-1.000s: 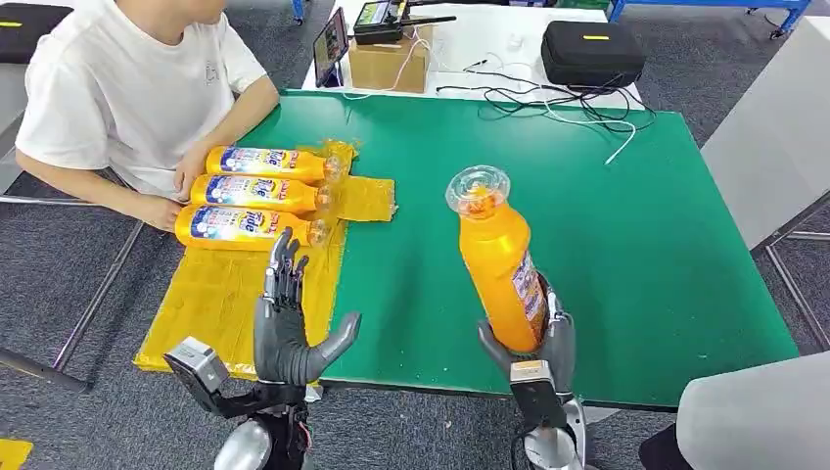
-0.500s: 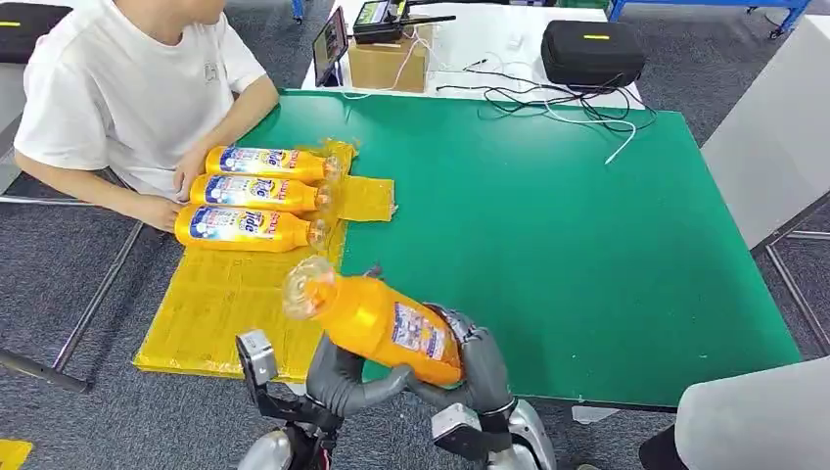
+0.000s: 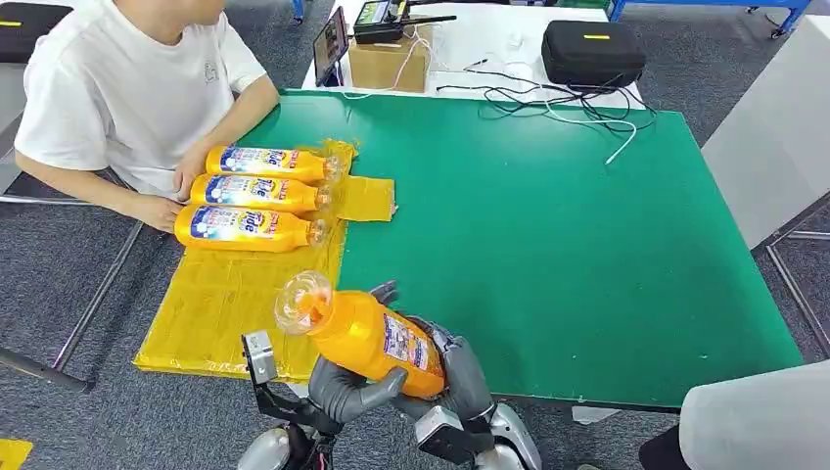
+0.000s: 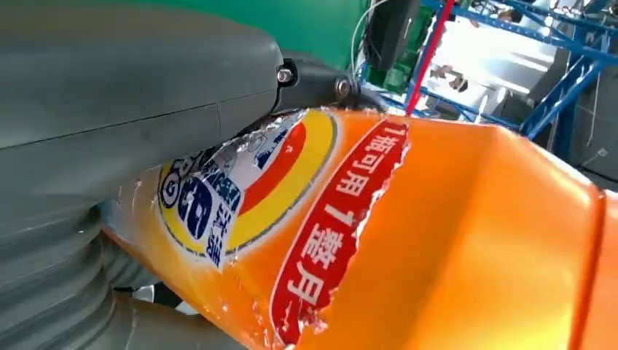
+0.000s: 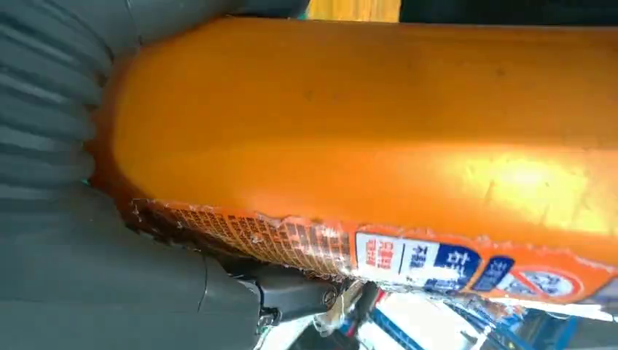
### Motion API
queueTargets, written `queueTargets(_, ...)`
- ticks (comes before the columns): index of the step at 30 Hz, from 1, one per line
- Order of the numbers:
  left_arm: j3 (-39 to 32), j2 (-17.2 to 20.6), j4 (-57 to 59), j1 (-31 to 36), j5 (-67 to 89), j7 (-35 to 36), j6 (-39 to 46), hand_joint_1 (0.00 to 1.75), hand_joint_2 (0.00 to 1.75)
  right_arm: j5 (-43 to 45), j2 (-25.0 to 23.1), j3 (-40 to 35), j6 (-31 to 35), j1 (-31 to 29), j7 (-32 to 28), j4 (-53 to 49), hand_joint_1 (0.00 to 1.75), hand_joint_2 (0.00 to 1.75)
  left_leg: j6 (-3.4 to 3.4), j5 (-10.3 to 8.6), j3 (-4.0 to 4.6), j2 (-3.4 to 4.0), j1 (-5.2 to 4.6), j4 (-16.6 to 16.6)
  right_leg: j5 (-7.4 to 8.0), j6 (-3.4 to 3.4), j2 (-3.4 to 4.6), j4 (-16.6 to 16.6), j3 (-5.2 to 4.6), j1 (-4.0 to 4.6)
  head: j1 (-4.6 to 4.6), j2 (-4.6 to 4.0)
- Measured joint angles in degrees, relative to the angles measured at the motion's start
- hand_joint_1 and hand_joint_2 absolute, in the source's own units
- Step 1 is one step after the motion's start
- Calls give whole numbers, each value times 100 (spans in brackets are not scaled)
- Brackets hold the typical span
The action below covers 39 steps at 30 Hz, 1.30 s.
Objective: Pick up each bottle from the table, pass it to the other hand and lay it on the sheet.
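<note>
An orange detergent bottle (image 3: 367, 338) with a clear cap hangs tilted over the table's front edge, cap pointing toward the yellow sheet (image 3: 220, 304). My right hand (image 3: 458, 370) grips its base end and my left hand (image 3: 345, 389) wraps it from below. Up close, the left wrist view has the left hand (image 4: 109, 109) lying against the torn label of the bottle (image 4: 452, 233). In the right wrist view the right hand (image 5: 73, 255) closes around the bottle (image 5: 364, 138). Three more bottles (image 3: 256, 192) lie side by side at the sheet's far end.
A person in a white shirt (image 3: 117, 88) sits at the left, with a hand (image 3: 161, 211) resting by the laid bottles. The green table (image 3: 587, 245) spreads to the right. Behind it stand a cardboard box (image 3: 390, 61), a black case (image 3: 591, 51) and cables (image 3: 548, 103).
My right hand swung the upright bottle left and tipped it over toward my left hand. The left hand, open a second ago, now wraps the bottle, and the bottle has edged further left.
</note>
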<state>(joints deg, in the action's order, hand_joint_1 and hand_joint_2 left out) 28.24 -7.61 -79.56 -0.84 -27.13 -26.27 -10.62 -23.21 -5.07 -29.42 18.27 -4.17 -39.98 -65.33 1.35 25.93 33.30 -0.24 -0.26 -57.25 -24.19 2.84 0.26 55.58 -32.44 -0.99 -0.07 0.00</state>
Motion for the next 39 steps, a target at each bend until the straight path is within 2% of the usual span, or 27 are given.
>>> queueTargets(2, -26, 2, 44, 2, -50, -22, -148, 175, 175, 33, 0, -4, -111, -5, -4, 11, 0, 175, 0, 0, 0, 0, 0, 0, 0, 0, 0, 0, 0, 0, 0, 2)
queueTargets(3, -43, 2, 65, 3, -65, -39, -216, 175, 175, 43, 0, -11, -187, -6, -4, 11, 0, 0, 0, 0, 0, 0, 0, 0, 0, 0, 0, 0, 0, 0, 0, 0)
queueTargets(8, -90, 18, 109, -1, -81, -127, -524, 175, 175, 105, 35, -94, -721, -8, 39, -46, 0, 0, 0, 0, 0, 0, 0, 0, 0, 0, 0, 0, 0, 0, 0, 0)
queueTargets(16, -142, 17, 173, 1, 53, -251, -542, 175, 175, 100, 63, -190, -859, -14, 295, -297, 0, 0, 0, 0, 0, 0, 0, 0, 0, 0, 0, 0, -1, 0, 0, 2)
queueTargets(19, -149, -2, 173, 11, 567, -315, 155, 175, 175, 48, 79, -184, -705, -9, 396, -339, 0, 0, 0, 0, 0, 0, 0, -1, 0, 0, 0, 0, -1, 0, 0, 0)
queueTargets(24, -199, -105, 192, 114, 2601, -646, 3208, 175, 175, -24, 136, 2, -82, 156, 455, -642, 0, 0, 0, 0, 1, 0, -2, -1, 1, 0, 0, 0, -5, -1, 0, 2)
queueTargets(27, -367, -184, 295, 294, 3667, -914, 4670, 175, 175, 155, 164, 219, 26, 226, 455, -842, 0, 0, 1, -1, 1, -7, -1, -2, 1, 0, -7, 0, -3, -1, 0, 0)
queueTargets(32, -1177, -591, 588, 428, 5739, -1139, 5032, 175, 175, 873, 54, 711, 2, 256, 529, -1012, 0, 0, 1, -2, 1, 0, -2, -2, 2, 0, -6, 0, -1, -2, 0, 0)
queueTargets(34, -1634, -789, 735, 518, 6219, -1161, 5043, 175, 175, 1060, -46, 923, 18, 246, 579, -1016, 0, 0, 1, -2, 1, 1, -3, -2, 2, 0, -6, 0, -1, -2, 0, 0)
queueTargets(39, -2674, -1001, 1213, 873, 7212, -975, 5069, 175, 175, 1235, -225, 1191, 18, 112, 619, -903, 0, 0, -2, -4, 0, -1, 0, -2, 2, 0, -6, 2, -2, 1, -2, 0)
